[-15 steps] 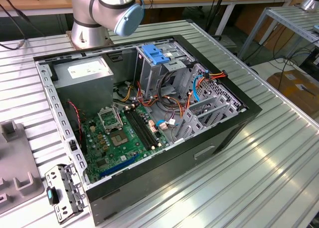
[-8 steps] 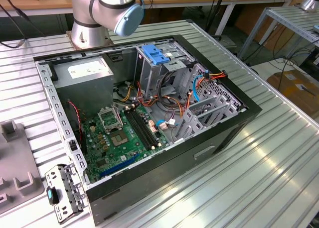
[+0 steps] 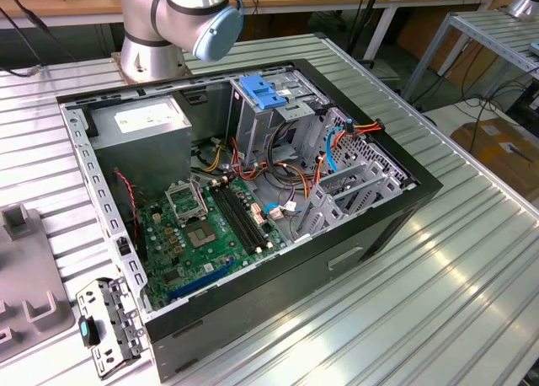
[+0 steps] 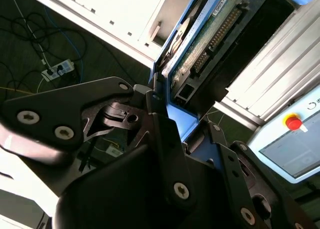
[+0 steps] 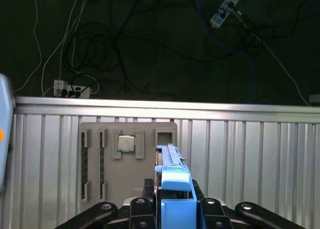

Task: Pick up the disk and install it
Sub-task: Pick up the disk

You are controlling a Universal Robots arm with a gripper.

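Note:
The disk (image 5: 172, 175) stands on edge between my gripper's (image 5: 172, 201) black fingers, its blue rail and end handle facing the camera in the first wrist view. In the second wrist view the disk's (image 4: 207, 36) green circuit board and blue side rail show, with the gripper (image 4: 172, 121) shut on its end. It hangs in the air above a ribbed metal table (image 5: 250, 154), in front of a grey fixture plate (image 5: 127, 174). In the exterior view the open computer case (image 3: 253, 201) lies on its side, with a metal drive cage (image 3: 269, 120) at its back.
A blue plastic handle (image 3: 261, 93) tops the drive cage, with orange and blue cables (image 3: 337, 137) beside it. The fixture plate holds a processor chip (image 5: 125, 143). A grey tray (image 3: 25, 268) and a loose bracket (image 3: 109, 325) lie at the exterior view's left. The arm's base (image 3: 160, 32) stands behind the case.

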